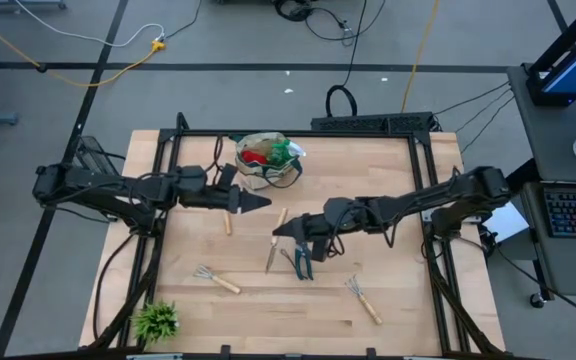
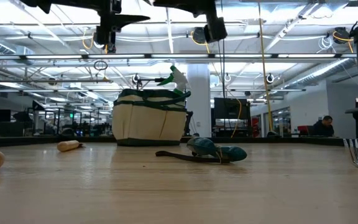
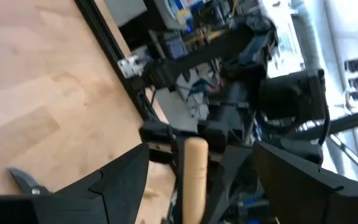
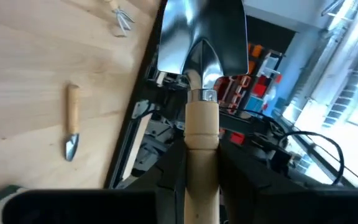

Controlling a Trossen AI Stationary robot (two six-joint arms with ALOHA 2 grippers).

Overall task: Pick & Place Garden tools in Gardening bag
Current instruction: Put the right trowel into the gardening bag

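trowel (image 4: 202,124) is off the worktop (image 1: 388,180), clamped by its wooden handle in the right hand (image 1: 290,232); blade out past the fingers, handle end back past them; hand is closed down tight on the handle, nothing else touched

gardening bag (image 2: 148,121) sits at the far edge of the worktop, mouth up, green spray bottle (image 2: 179,78) and something red already sticking out of it; trowel and right hand hang in front of the bag, a little to its right, well above the bag's rim going by the low view; trowel's long axis runs roughly toward and away from the bag, crosswise to the right forearm

left hand (image 1: 258,202) is the nearer one to the bag, just in front of it, also up in the air; fingers spread most of the way, holding nothing; its wrist view lines the trowel handle up in the gap between the fingers, but the overhead view shows it near the handle and not on it

my read: the move turns on the short gap from trowel to bag mouth, away and slightly left from the right hand; can't tell whether a handover or a direct drop is planned

on the worktop in front of the bag: pruning shears (image 1: 303,262), two hand rakes (image 1: 216,279) (image 1: 364,300), one small wooden-handled tool (image 1: 228,222)
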